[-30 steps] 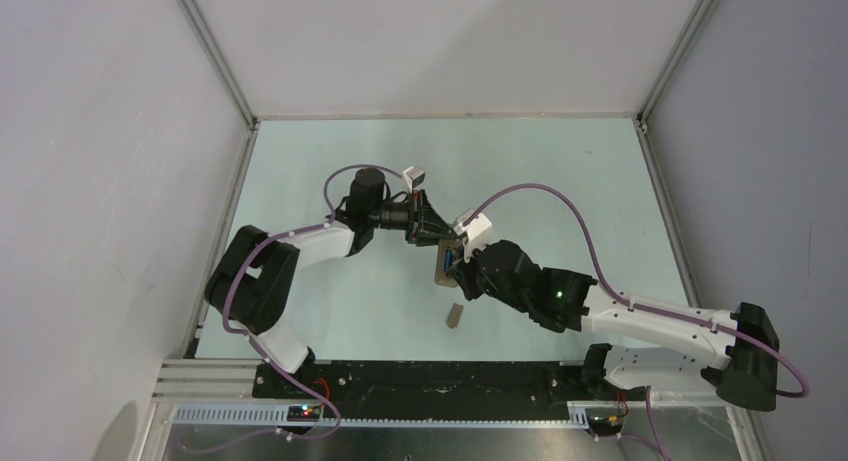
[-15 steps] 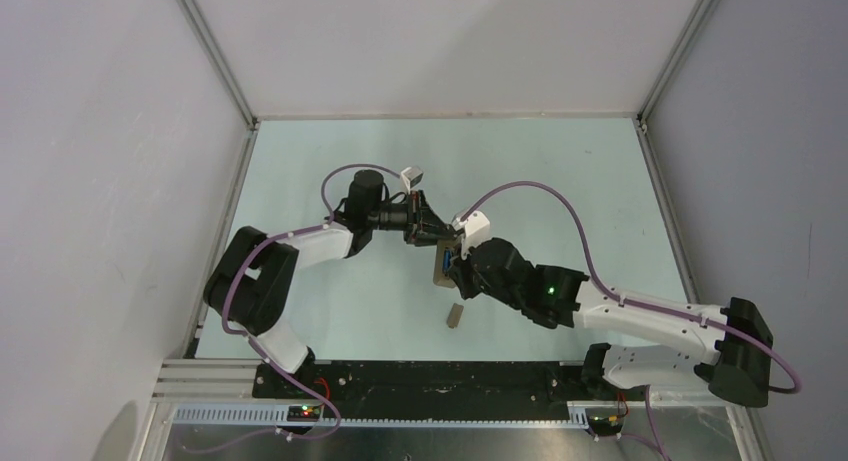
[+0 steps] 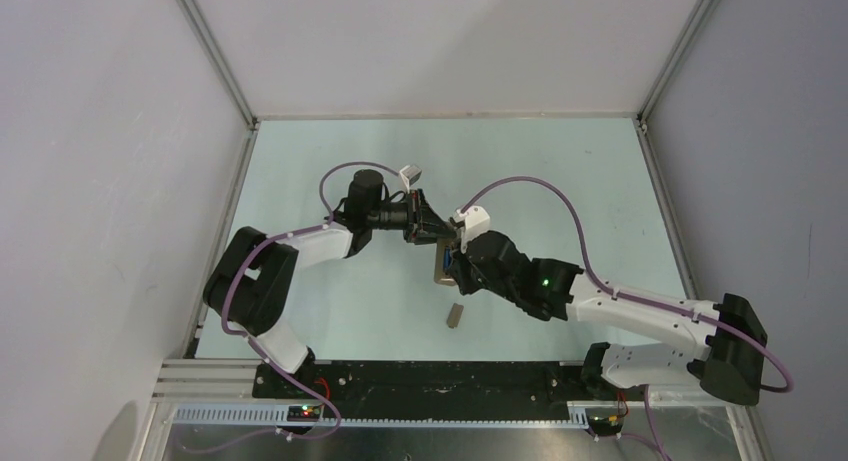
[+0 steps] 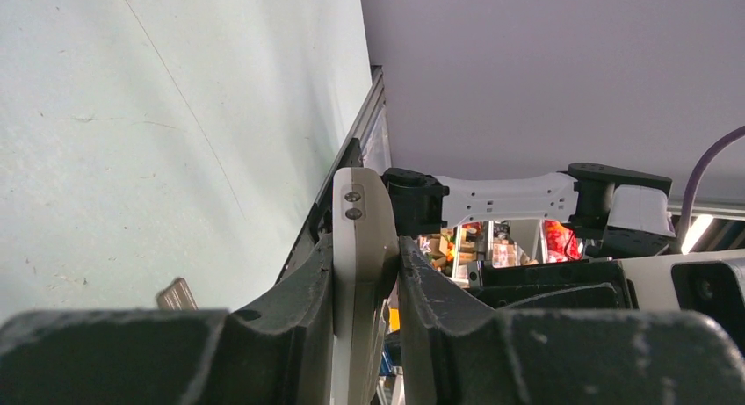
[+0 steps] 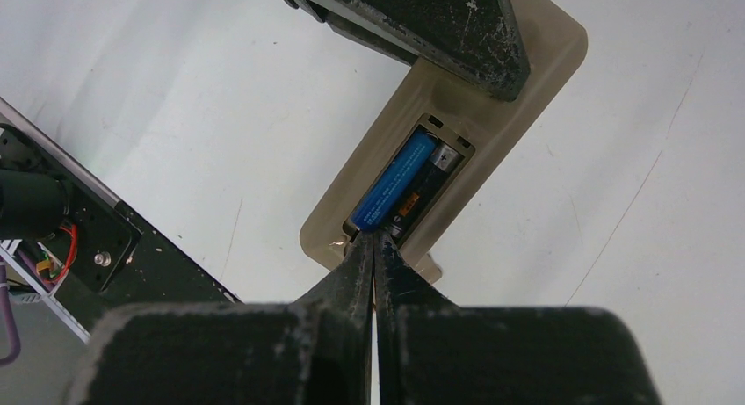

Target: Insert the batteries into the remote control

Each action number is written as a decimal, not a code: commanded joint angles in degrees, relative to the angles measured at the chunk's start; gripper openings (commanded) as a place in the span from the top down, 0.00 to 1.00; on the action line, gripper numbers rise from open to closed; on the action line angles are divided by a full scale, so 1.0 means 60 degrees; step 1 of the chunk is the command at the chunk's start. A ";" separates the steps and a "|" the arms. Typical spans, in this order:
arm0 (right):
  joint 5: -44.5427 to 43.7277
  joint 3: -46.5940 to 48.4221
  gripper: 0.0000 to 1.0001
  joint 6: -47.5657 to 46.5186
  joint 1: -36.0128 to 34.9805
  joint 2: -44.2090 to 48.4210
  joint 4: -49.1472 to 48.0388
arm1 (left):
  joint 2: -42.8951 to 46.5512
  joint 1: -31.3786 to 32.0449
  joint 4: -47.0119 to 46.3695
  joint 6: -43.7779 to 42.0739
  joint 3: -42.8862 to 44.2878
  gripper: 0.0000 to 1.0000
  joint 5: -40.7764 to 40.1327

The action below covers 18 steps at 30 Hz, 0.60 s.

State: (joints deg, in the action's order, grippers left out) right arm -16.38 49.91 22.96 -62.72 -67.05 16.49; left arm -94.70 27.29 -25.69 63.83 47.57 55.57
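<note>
From my station, the left arm [image 3: 300,246] reaches in from the left side of the table [image 3: 560,181] toward the middle. Its left gripper [image 3: 427,227] is clamped on the remote control [image 3: 441,264]. In the left wrist view the two fingers [image 4: 299,291] press on the front and back faces of the beige-grey body [image 4: 360,220], which stands between them with two small screws showing near its far end.

The remote has its plain back facing up and its battery compartment uncovered. I can see both batteries lying side by side in that compartment: the bright blue one [image 5: 394,184] on the left and the dark one [image 5: 432,172] just beside it on the right. The remote is held well above the table.

A small flat beige-grey cover piece [image 3: 455,315] lies on the table just near of the remote, apart from it.

On the right, the right arm [image 3: 640,316] stretches in across the table. Its right gripper [image 5: 373,247] is clenched tight with nothing between the fingers, and its joined tips sit at the near end of the compartment, right where the two batteries end. I cannot tell whether they press on them
</note>
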 commanded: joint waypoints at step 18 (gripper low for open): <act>0.0927 0.0774 1.00 0.1527 0.0879 -0.1334 0.0273 | 0.1048 0.0445 -0.0393 0.0155 -0.0040 1.00 0.1021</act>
State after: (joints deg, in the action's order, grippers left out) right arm -10.22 53.10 28.84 -59.22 -72.25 19.64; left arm -93.80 27.29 -25.61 60.10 46.72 53.89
